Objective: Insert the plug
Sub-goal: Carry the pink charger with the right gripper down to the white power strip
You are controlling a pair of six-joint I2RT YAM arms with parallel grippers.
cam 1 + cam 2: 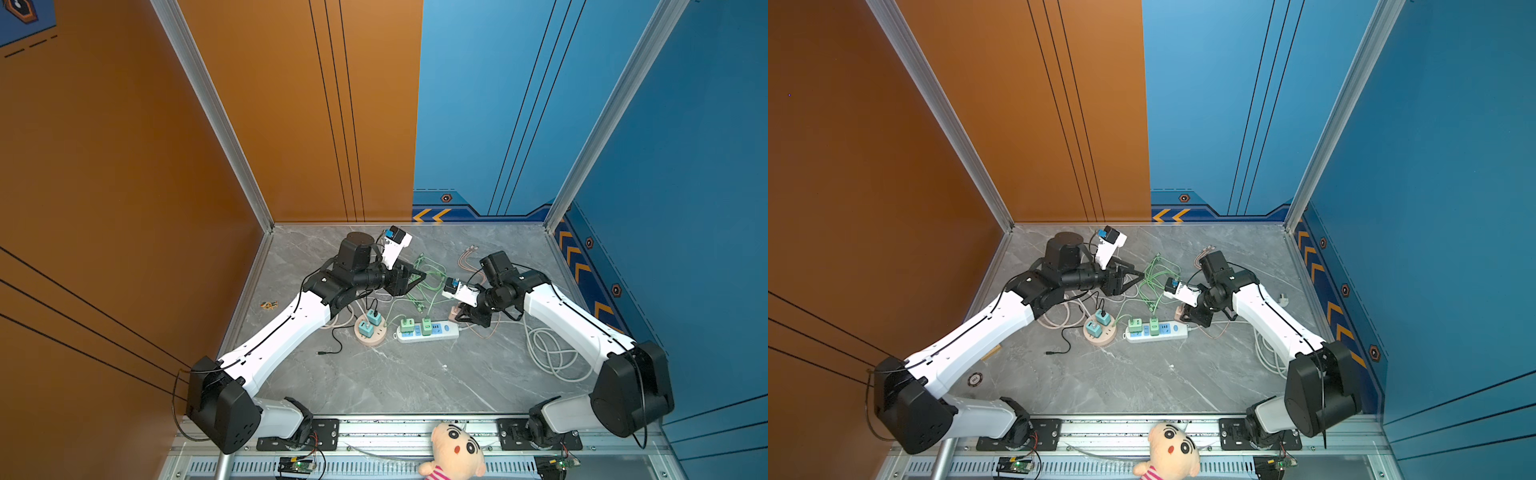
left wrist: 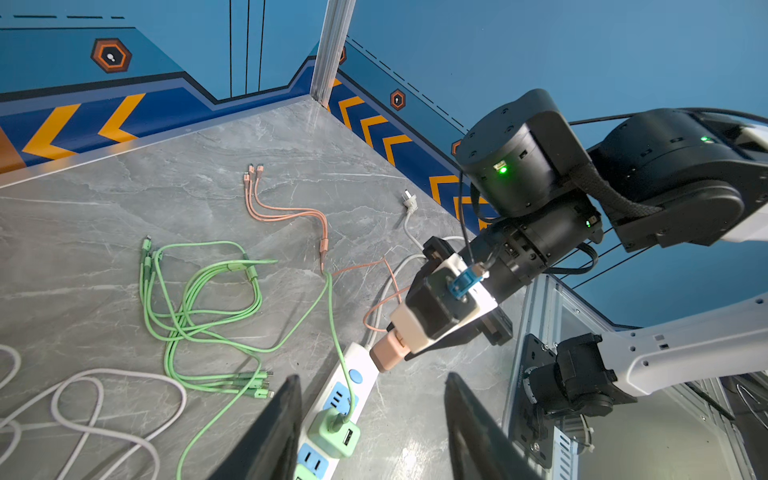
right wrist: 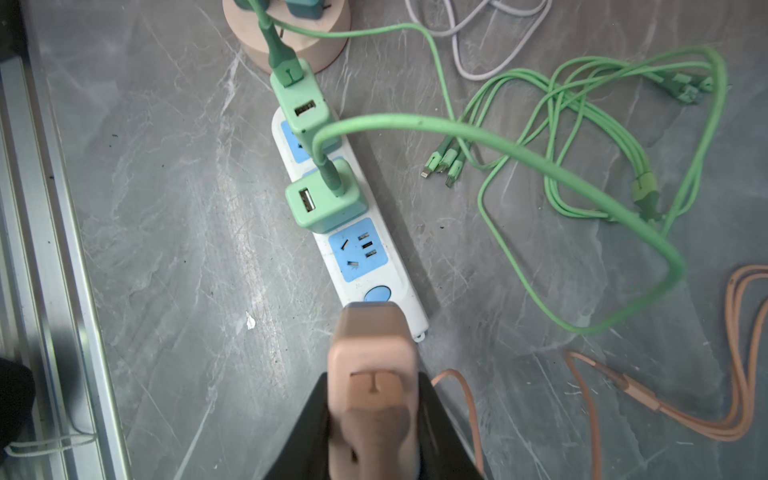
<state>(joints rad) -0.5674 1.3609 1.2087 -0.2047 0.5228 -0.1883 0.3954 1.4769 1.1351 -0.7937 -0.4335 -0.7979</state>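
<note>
A grey marble desk [image 1: 415, 374] carries a white power strip [image 1: 428, 333]. The left tool [image 2: 372, 376] hangs above the desk with its jaws apart, holding nothing. The right tool [image 3: 374, 415] is clamped on a pink plug [image 3: 372, 345], poised at the strip's switch end; contact cannot be told. Two green chargers [image 3: 328, 203] occupy the strip, beside one free blue socket [image 3: 358, 250].

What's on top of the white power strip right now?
Two green chargers stand plugged into the power strip; the blue socket next to the switch is bare. The socket holes beneath the chargers are hidden.
</note>
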